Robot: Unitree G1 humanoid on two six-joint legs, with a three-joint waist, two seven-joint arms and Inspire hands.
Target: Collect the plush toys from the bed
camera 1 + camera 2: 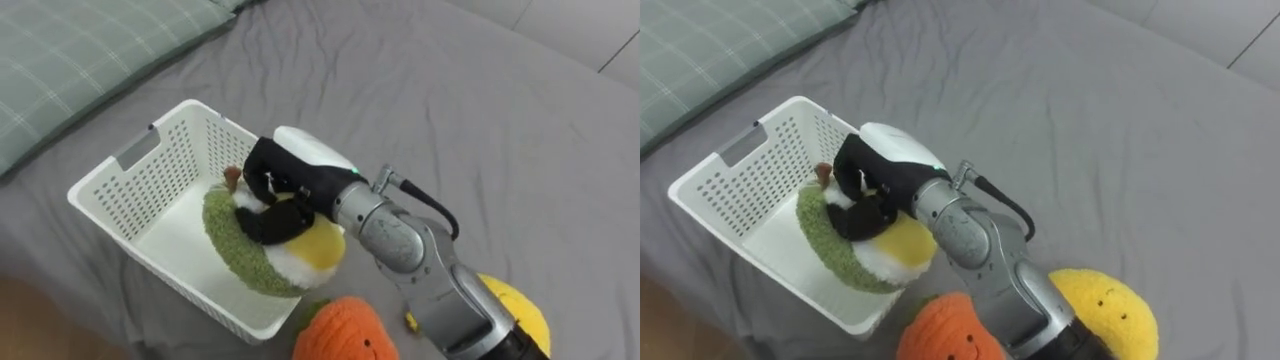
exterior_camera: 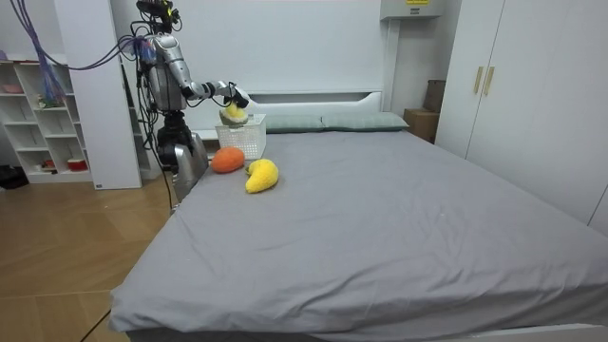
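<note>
My right hand (image 1: pixel 288 176) curls its fingers (image 1: pixel 264 228) round the squashy middle of the surely light green-and-yellow plush toy (image 1: pixel 312 254)

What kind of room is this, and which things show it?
Most likely a bedroom: a wide bed under a grey sheet, pillows at its head, and tall white wardrobe doors on the room view's right.

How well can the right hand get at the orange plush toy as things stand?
Probably not yet: the right hand is curled round the green and yellow plush toy over the white basket. The orange plush toy lies uncovered beside the basket, so an emptied hand could likely reach it.
</note>
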